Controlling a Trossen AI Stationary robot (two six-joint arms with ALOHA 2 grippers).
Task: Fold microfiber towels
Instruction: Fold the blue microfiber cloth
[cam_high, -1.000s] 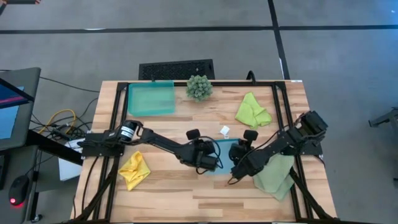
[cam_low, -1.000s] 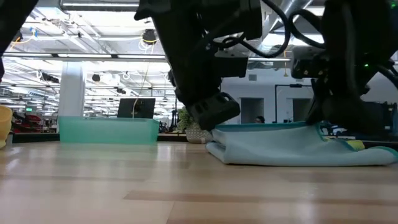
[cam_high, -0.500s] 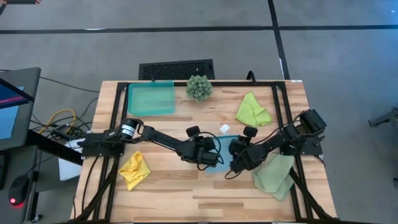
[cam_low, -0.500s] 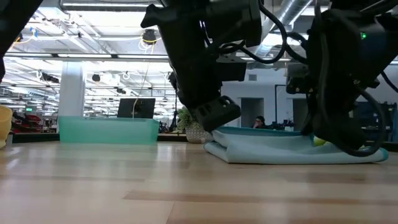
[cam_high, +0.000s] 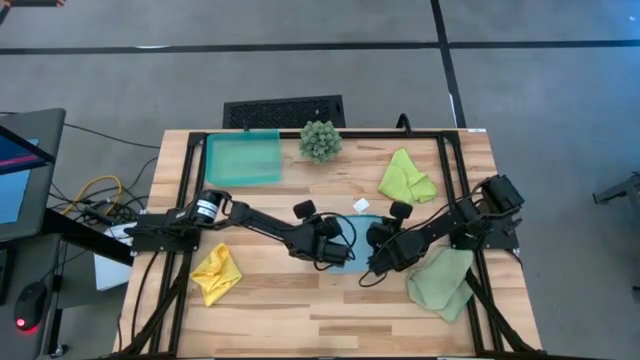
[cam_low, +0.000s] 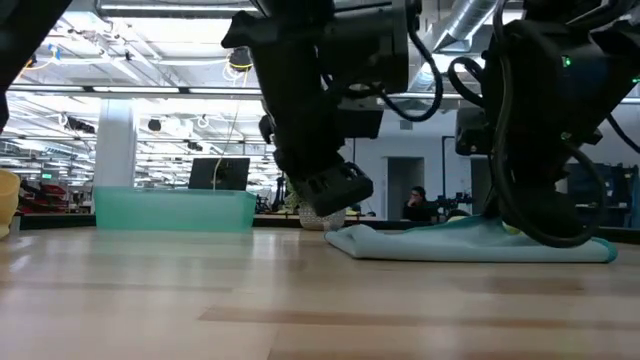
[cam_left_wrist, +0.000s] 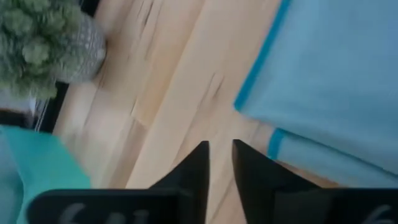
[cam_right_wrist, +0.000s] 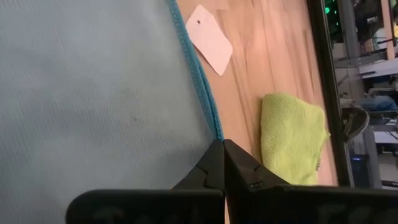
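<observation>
The light blue towel (cam_high: 356, 243) lies folded in the middle of the table, right between the two arms. The left gripper (cam_left_wrist: 219, 163) sits just off the towel's nine o'clock edge. Its two fingers have a small gap between them and nothing in it. The right gripper (cam_right_wrist: 222, 163) is at the towel's three o'clock side. Its fingers are squeezed tight, right at the blue hem, but I cannot tell if any cloth is pinched.

To do this fold well, I think the top layer should sit straight over the bottom one, edges matching. The right gripper should go slowly so it does not drag the towel. The lime green towel (cam_high: 406, 178) waits at one o'clock, the yellow towel (cam_high: 217, 273) at eight o'clock, and the pale sage green towel (cam_high: 441, 283) at four o'clock.
</observation>
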